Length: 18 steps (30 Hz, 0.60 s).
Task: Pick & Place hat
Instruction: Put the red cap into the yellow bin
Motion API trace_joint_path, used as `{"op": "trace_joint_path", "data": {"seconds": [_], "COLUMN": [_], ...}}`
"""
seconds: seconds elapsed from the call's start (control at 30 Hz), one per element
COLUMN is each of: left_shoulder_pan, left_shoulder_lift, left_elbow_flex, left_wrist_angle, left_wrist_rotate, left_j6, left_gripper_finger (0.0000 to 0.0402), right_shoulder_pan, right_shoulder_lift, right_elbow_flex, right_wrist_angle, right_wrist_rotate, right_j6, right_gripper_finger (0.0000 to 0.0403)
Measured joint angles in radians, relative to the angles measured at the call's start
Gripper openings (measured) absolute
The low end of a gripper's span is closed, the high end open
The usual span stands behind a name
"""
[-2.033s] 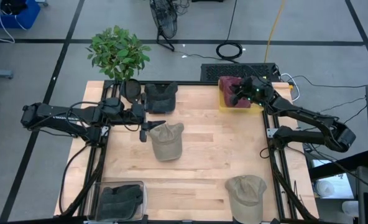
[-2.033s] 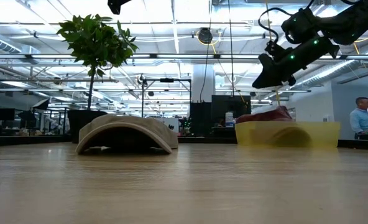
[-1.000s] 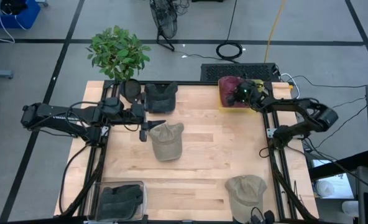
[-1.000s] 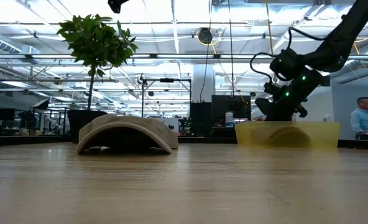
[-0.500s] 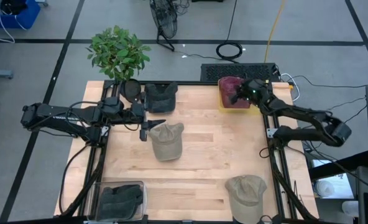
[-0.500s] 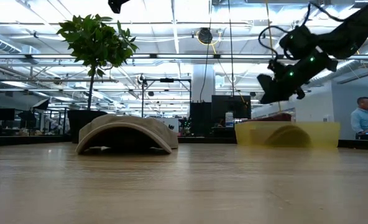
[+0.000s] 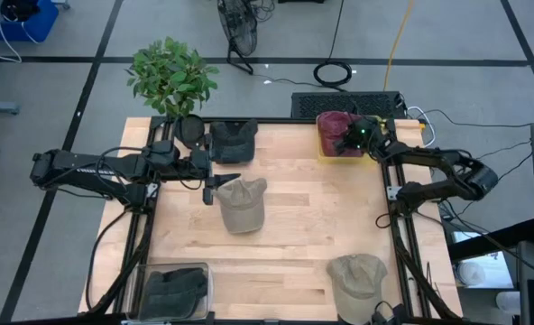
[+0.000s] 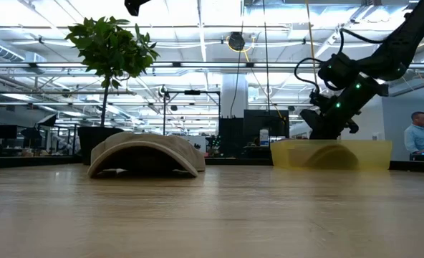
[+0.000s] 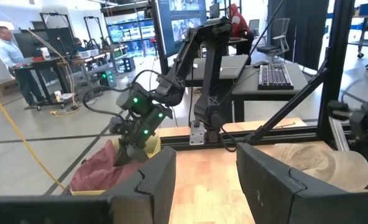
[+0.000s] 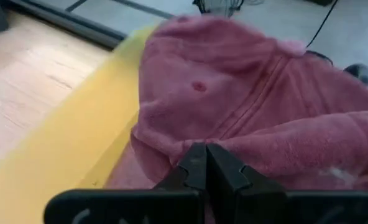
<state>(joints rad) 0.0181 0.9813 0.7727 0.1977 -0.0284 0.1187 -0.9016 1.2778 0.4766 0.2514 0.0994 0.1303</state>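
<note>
right gripper: down in the yellow bin at the table's far right corner, fingers pinched together on a fold of the red hat
red hat: bunched up inside that yellow bin, fills most of it
left gripper: hovering over the far left part of the table, fingers spread apart with nothing between them, just beside the tan hat
tan hat: lying on the wood, mid-left
dark hat: far edge of the table, next to the plant's pot
second tan hat: near right corner
clear bin: near left corner, dark hats piled in it
plant: leafy, just beyond the far left corner
person: in the room behind, past the table's right side
</note>
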Motion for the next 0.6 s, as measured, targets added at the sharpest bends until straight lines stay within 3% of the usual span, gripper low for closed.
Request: {"op": "trace_joint_path", "data": {"seconds": [0.23,0.37,0.5,0.6], "left_shoulder_pan": [0.000,0.000,0.000,0.000], "left_shoulder_lift": [0.000,0.000,0.000,0.000], "left_elbow_flex": [0.000,0.000,0.000,0.000], "left_wrist_angle": [0.000,0.000,0.000,0.000], "left_wrist_rotate": [0.000,0.000,0.000,0.000], "left_j6": [-0.006,-0.033,-0.041,-0.031], "left_gripper_finger": [0.0172,0.0172,0.0172,0.0172], "right_shoulder_pan": [0.014,0.013,0.006,-0.003], "right_shoulder_lift": [-0.150,-0.085,0.008,-0.005], "right_elbow_flex": [0.021,-0.004,-0.033,-0.021], "right_wrist_angle": [0.103,0.071,0.072,0.065], "right_wrist_rotate": [0.008,0.061,0.059,0.029], "right_j6": [0.016,0.035,0.000,0.008], "right_gripper_finger": [0.0000,0.0000,0.0000,0.0000]}}
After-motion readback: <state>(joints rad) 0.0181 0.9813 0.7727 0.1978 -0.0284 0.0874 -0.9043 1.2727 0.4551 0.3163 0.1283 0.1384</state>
